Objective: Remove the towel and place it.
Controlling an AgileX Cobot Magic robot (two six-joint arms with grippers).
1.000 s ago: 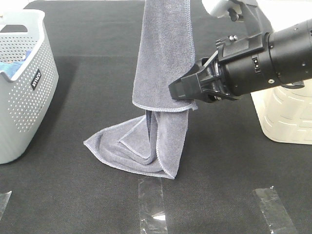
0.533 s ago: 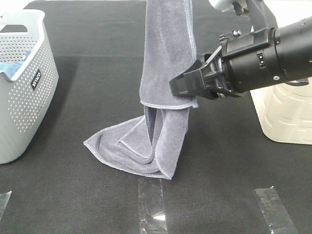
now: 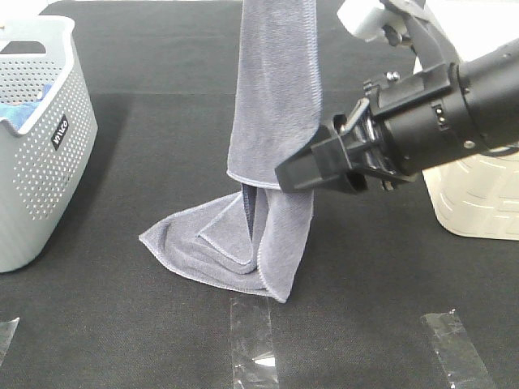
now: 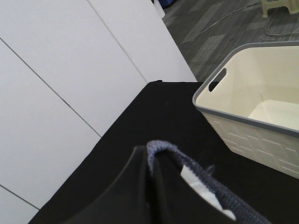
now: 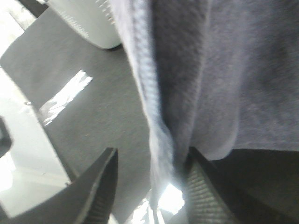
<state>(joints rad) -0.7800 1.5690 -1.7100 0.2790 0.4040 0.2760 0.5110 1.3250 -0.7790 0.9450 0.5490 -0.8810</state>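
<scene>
Two grippers meet the towel, which hangs down the centre of the high view with its lower end crumpled on the black table: the left gripper pinches a fold, and the right gripper has its fingers spread astride the hem.

The towel is grey-lavender with a lighter stitched hem. The desk is black. At 9 o'clock the basket is pale grey, dotted with holes, holding a bright blue cloth. At 3 o'clock the bin is cream. The right gripper is black.
</scene>
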